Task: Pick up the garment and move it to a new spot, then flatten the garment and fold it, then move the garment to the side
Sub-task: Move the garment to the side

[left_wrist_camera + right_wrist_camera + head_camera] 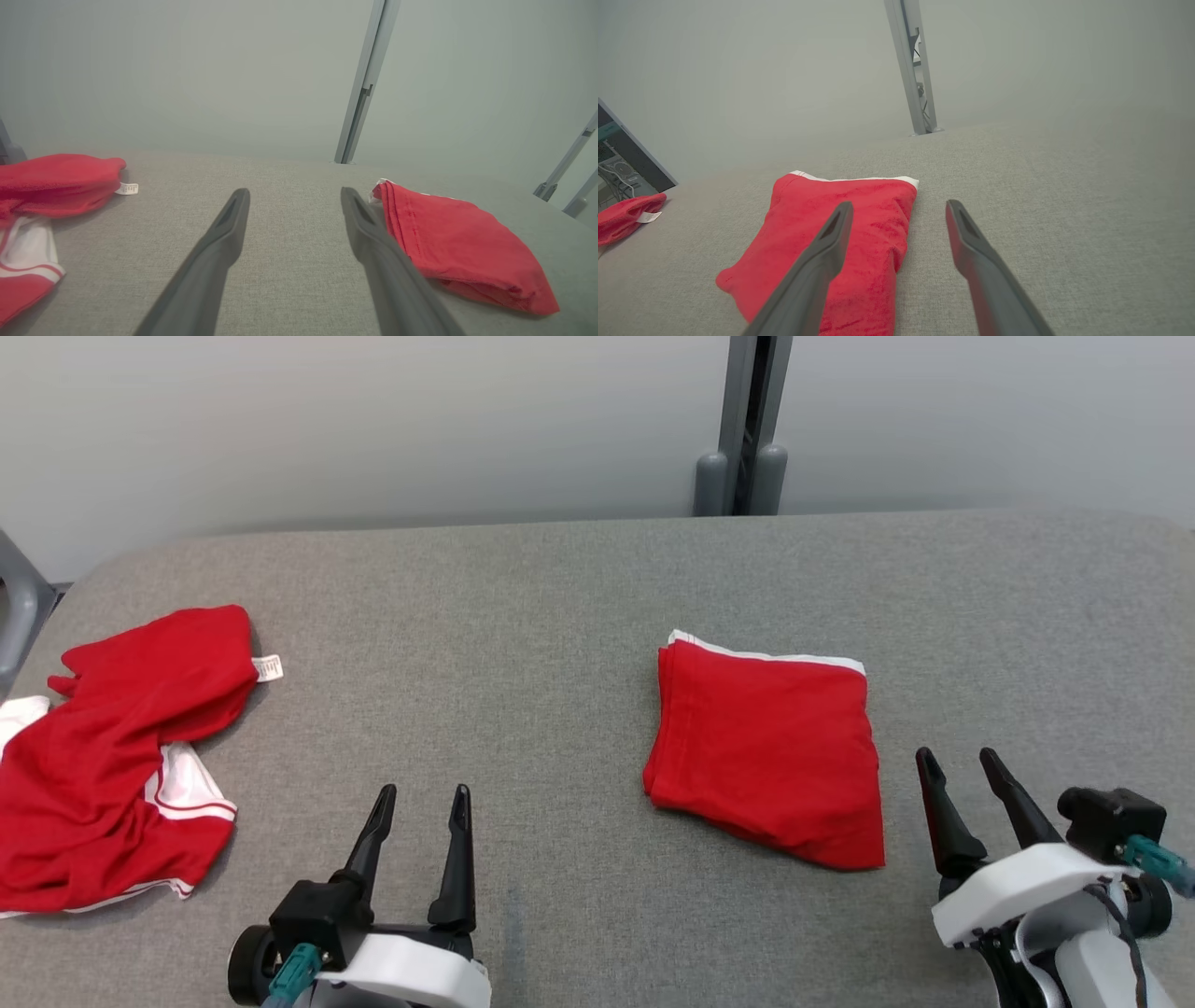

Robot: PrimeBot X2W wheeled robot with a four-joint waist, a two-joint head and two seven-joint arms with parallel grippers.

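A red garment [767, 749] with a white edge lies folded into a neat square on the grey table [523, 616], right of centre; it also shows as the folded garment [462, 242] and the folded garment [859, 242] in the wrist views. A second red and white garment [112, 756] lies crumpled at the table's left edge, seen again as the crumpled garment [51, 184]. My left gripper [422, 791] stands open near the front edge, between the two garments, holding nothing. Just right of the folded square, my right gripper [959, 757] is open and empty.
A grey upright post [744, 425] stands behind the table's far edge against a pale wall. Bare grey cloth stretches across the table's middle and far right. A dark screen [626, 158] shows beyond the table's left end.
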